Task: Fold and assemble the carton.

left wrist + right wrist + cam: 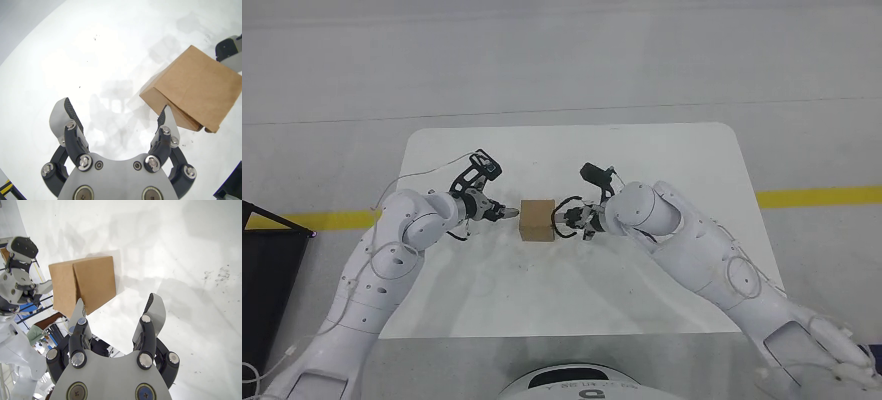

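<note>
Standing open with its grey, black-padded fingers spread wide, the left gripper [116, 104] holds nothing; the tip of one finger [167, 113] lies at the overlapped end flaps of a small brown cardboard carton [196, 85], though I cannot tell whether it presses there or only meets the edge. The right gripper [115, 298] is likewise released and empty, its fingers parted, with one fingertip [80, 303] at the lower end of the seam where two flaps meet on the carton's opposite end [83, 281]. In the top view the left gripper [504, 212] and the right gripper [567, 222] face each other, with the carton [536, 219] between them. The carton rests flat on the white table [642, 160] near its middle, folded into a closed box shape – the flaps at the left gripper's end overlap, one corner standing slightly proud. Beyond the carton the table [75, 56] carries a few dark specks and scuff marks [221, 275]. Past the table's far edge lies a pale grey floor [542, 60] crossed by a thin dark line [822, 196].
</note>
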`<state>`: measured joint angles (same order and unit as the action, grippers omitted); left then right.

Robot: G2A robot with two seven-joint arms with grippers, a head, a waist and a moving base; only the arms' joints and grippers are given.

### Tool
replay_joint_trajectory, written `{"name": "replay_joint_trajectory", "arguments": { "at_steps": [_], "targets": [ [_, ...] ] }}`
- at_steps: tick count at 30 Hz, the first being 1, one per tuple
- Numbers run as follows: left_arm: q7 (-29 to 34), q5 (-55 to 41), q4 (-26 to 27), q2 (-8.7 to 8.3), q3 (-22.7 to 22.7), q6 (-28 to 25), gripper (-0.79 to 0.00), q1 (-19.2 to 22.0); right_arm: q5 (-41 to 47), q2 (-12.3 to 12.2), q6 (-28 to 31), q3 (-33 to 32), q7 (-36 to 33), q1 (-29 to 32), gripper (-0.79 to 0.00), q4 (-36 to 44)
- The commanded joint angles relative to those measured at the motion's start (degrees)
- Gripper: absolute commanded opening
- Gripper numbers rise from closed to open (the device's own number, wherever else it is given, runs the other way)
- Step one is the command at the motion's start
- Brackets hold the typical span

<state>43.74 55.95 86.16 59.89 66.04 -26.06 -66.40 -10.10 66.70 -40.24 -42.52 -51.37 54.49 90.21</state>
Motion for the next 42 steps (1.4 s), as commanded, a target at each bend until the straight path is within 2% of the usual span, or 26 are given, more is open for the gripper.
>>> {"name": "replay_joint_trajectory", "arguments": {
  "at_steps": [1, 5, 15, 19, 24, 26, 28, 30, 34, 42],
  "targets": [
    [-0.4, 0.3, -0.6, 0.05, -0.1, 0.3, 0.000, 0.5, -1.6, -0.5, 1.0, 0.0, -2.1, 0.5, -0.197, 1.6],
    [-1.1, -0.4, -1.3, 0.27, -0.5, 0.9, 0.000, 1.5, -3.1, -1.9, 3.7, -2.1, -5.0, 2.6, -0.194, 5.5],
    [-1.6, -1.8, -4.7, 2.00, -6.3, 1.9, 0.000, 5.9, -7.1, -4.8, 4.5, -8.7, -3.8, 10.7, -0.160, 14.4],
    [-2.1, -2.5, -6.6, 2.83, -8.4, 2.8, 0.000, 8.1, -7.9, -5.3, 2.5, -10.4, -2.1, 12.6, -0.148, 15.7],
    [-4.3, -3.3, -8.6, 3.45, -9.3, 3.5, 0.000, 9.4, -8.9, -4.9, -0.1, -9.4, 0.2, 12.3, -0.126, 15.2],
    [-5.1, -3.6, -8.7, 3.45, -8.9, 3.3, 0.000, 9.5, -4.6, -4.3, -0.9, -10.3, 1.5, 11.4, -0.151, 12.9],
    [-5.4, -4.0, -8.0, 3.23, -8.0, 2.7, 0.000, 9.1, 1.5, -3.5, -1.2, -11.9, 3.9, 10.6, -0.191, 10.0],
    [-4.8, -3.8, -6.9, 2.77, -6.7, 1.8, 0.000, 8.1, 4.8, -2.9, -0.5, -12.1, 5.7, 9.9, -0.188, 7.9],
    [-3.3, -3.9, -2.9, 1.32, -2.5, -2.3, 0.000, 4.8, 6.8, -1.8, -4.1, -10.6, 7.3, 6.8, -0.191, 3.8],
    [-1.6, -0.7, 6.1, -1.65, 5.3, -14.0, 0.000, -3.5, 11.2, 0.2, -6.0, -7.3, 6.4, 0.1, -0.252, -4.1]
  ]
}}
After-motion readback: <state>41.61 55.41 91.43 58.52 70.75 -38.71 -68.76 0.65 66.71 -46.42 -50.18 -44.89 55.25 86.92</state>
